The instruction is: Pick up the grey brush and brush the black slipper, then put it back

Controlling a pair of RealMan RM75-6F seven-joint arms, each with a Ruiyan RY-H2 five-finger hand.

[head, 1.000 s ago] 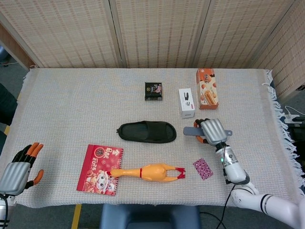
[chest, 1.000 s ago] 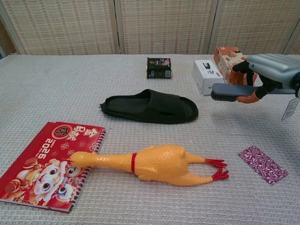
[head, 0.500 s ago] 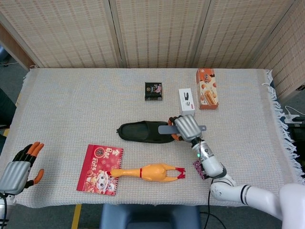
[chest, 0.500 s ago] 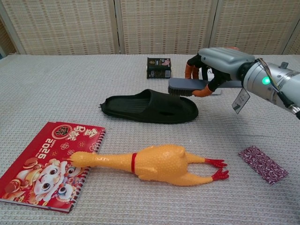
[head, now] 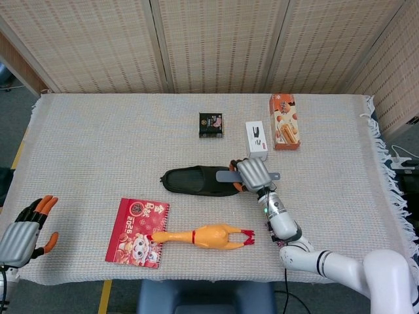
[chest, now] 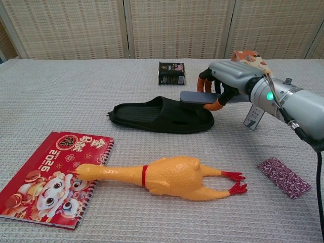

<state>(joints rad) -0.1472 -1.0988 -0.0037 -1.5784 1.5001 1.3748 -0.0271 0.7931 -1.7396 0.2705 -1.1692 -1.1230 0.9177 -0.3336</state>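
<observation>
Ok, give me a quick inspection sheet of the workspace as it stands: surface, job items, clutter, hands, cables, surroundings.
Surface: table under a woven grey cloth, fringe at the right edge.
Job's things: grey brush bristles down over the toe end of the black slipper; contact unclear.
Clutter: red calendar, rubber chicken, small patterned card, dark packet, white box, orange box.
Hands: right robot hand grips the brush; left robot hand over the table's near left corner, fingers apart, holding nothing.
Cables: black one along the right forearm.
Surroundings: woven screen panels behind.
</observation>
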